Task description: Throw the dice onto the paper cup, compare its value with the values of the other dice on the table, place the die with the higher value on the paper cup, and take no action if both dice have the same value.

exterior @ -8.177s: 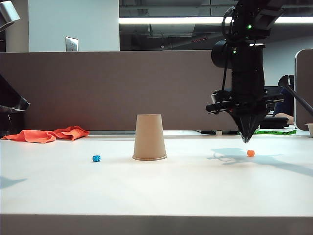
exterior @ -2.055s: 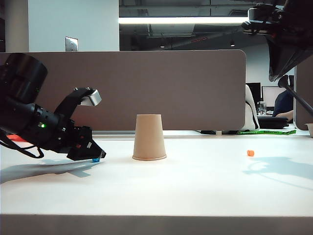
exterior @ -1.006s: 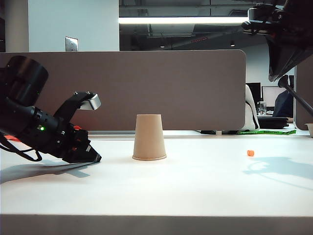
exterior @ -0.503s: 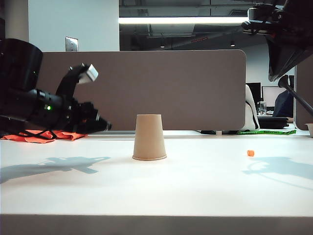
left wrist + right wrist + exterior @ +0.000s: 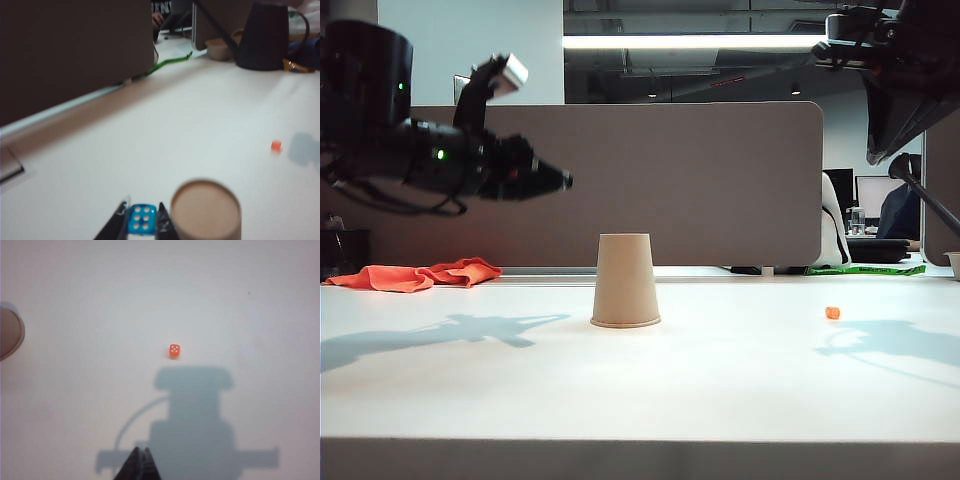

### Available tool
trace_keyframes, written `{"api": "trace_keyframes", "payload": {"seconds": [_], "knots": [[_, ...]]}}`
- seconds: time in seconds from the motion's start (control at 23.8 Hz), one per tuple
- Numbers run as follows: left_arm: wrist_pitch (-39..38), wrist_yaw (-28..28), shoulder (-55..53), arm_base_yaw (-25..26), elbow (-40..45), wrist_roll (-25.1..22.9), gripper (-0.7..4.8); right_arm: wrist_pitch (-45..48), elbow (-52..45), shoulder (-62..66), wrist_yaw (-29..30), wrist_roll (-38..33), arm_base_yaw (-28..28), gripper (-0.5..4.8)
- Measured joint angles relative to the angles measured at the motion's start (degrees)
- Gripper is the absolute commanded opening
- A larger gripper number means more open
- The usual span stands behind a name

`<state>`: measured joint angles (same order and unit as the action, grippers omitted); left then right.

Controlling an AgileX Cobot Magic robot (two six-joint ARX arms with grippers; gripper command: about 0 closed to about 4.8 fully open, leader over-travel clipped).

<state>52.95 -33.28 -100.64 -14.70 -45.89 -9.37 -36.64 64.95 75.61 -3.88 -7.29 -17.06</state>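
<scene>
Six pips face up on the blue die (image 5: 141, 219) gripped by left fingers (image 5: 119, 226) above the cup (image 5: 625, 281); right gripper (image 5: 140, 460) closed and empty, clear of the orange die (image 5: 174, 350).

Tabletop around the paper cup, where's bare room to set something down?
Bare table spans between the upside-down paper cup and the orange die, and the whole front. Left of the cup is free up to the orange cloth. Above, left gripper holds the blue die.

The blue die (image 5: 142, 219), six pips showing, is pinched in the left gripper (image 5: 142, 223) above and beside the inverted tan paper cup (image 5: 625, 280); the orange die (image 5: 174, 350) lies on the table, well apart.
</scene>
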Motion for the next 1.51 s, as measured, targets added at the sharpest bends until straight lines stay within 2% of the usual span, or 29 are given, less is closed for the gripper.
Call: {"api": "trace_keyframes", "payload": {"seconds": [0.13,0.29,0.55,0.71,0.88,1.05,1.13,1.51], "knots": [[-1.1,-3.2,0.2,-0.4,-3.2,0.7,0.66,0.0,0.0,0.0,0.0,0.0,0.0,-0.06],[-5.0,-4.8,0.2,-2.1,-6.6,0.8,0.66,0.1,0.0,0.0,0.0,0.0,0.0,-0.06],[-11.3,-5.6,0.2,-4.8,-7.6,-2.8,0.66,0.4,0.0,0.0,0.0,0.0,0.0,-0.06],[-17.9,-3.8,0.2,-6.8,-7.6,-7.7,0.66,0.4,0.0,0.0,0.0,0.0,0.0,-0.06],[-19.6,-1.6,0.2,-7.6,-7.6,-9.9,0.66,0.4,0.0,0.0,0.0,0.0,0.0,-0.06],[-19.8,1.8,0.2,-7.6,-7.6,-10.2,0.66,0.4,0.0,0.0,0.0,0.0,0.0,-0.06],[-20.3,5.4,0.2,-7.5,-7.6,-10.2,0.66,0.4,0.0,0.0,0.0,0.0,0.0,-0.06],[-20.4,5.4,0.2,-7.5,-7.6,-10.1,0.66,0.4,0.0,0.0,0.0,0.0,0.0,-0.06]]}}
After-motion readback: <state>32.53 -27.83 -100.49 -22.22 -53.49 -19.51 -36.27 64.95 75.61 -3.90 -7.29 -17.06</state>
